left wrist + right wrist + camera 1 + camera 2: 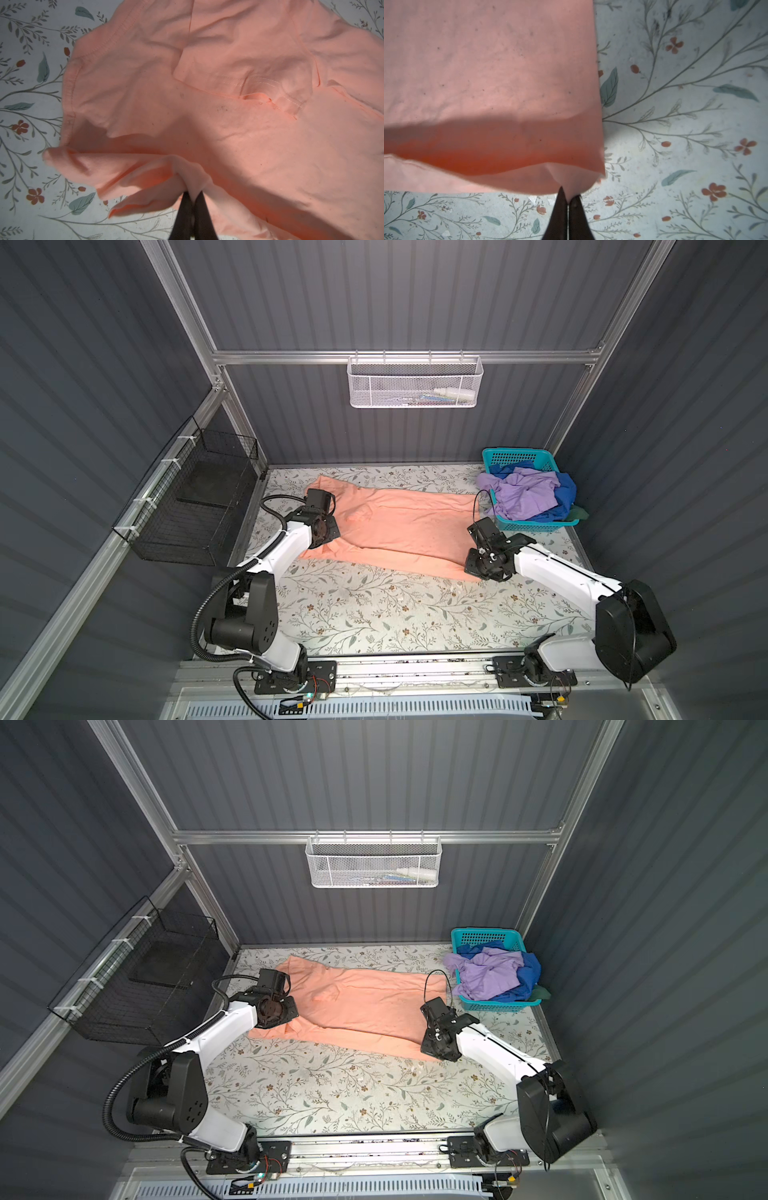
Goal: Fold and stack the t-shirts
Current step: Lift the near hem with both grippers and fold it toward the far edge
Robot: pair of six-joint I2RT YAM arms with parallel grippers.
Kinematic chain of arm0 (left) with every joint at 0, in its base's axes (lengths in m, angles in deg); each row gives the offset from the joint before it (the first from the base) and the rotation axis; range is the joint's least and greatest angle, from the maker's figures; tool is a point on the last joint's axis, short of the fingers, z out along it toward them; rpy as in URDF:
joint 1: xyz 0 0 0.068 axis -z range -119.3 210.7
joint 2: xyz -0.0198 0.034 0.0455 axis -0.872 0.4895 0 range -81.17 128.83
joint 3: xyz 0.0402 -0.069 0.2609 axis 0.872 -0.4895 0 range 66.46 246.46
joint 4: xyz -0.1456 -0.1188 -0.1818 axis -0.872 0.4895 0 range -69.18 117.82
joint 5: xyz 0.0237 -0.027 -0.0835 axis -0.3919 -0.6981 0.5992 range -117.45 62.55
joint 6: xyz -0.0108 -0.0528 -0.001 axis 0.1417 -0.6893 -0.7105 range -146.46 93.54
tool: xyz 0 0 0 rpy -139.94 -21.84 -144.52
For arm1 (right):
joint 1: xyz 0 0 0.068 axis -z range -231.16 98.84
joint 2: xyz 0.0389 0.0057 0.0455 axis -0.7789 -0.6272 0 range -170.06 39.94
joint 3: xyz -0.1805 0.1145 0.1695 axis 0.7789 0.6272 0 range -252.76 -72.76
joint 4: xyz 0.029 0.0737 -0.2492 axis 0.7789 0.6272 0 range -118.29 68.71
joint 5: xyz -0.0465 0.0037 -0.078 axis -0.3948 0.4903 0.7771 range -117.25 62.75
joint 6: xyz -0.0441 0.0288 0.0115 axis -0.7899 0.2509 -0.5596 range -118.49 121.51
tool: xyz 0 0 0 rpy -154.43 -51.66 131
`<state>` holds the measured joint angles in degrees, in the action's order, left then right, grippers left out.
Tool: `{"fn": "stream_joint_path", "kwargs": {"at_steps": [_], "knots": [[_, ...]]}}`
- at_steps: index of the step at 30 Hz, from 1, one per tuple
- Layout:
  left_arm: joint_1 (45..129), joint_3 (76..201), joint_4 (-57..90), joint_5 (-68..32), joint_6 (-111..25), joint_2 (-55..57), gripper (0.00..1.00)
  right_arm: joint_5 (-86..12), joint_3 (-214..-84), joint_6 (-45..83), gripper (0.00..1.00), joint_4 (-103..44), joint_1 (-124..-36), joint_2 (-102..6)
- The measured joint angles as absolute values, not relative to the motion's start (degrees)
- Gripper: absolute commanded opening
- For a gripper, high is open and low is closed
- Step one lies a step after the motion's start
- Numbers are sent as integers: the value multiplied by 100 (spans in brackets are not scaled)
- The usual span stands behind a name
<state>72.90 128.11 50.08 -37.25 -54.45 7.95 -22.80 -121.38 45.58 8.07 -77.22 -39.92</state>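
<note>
Peach t-shirt lies spread across the far half of the surface, long axis running from the left edge toward the far right corner. Left pincer is clamped tight on a small tuck of cloth at the shirt's near left end. Right pincer is clamped the same way on the near right corner of the hem. Both grips hold the near edge slightly off the surface; the rest lies flat. Lavender shirt and blue shirt sit heaped in the teal basket at the far right corner. The lavender spills over the rim, just beside the peach shirt's right end.

Risks as I see them:
- both pinches are thin, so a fast lift could pull cloth out of one side
- arms out of sync would give a skewed fold line
- cloth beside the left pincer is bunched in loose flaps, which could get trapped inside the fold
- carrying the edge toward the far side could snag the overhanging lavender cloth
</note>
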Motion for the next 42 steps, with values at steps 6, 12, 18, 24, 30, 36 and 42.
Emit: {"fn": "stream_joint_path", "kwargs": {"at_steps": [6,12,18,24,30,36,42], "knots": [[7290,12934,4927,-3682,-5447,952,0,-2298,-12444,4318,0,750,-7587,-4352],[7286,13080,4848,-3668,-5447,1053,0,-2309,-12623,4125,0,728,-7508,-4608],[7286,13261,4768,-3668,-5447,1249,0,-2317,-12663,4016,0,699,-7386,-4752],[7262,13471,4772,-3693,-5436,1595,0,-2322,-12877,3913,0,654,-7342,-5054],[7260,13502,4748,-3690,-5427,1715,0,-2322,-12984,3830,0,590,-7324,-5185],[7260,13502,4641,-3688,-5430,1855,0,-2315,-13074,3745,0,555,-7279,-5395],[7260,13522,4597,-3710,-5430,1942,0,-2287,-13174,3714,0,553,-7259,-5605]]}}
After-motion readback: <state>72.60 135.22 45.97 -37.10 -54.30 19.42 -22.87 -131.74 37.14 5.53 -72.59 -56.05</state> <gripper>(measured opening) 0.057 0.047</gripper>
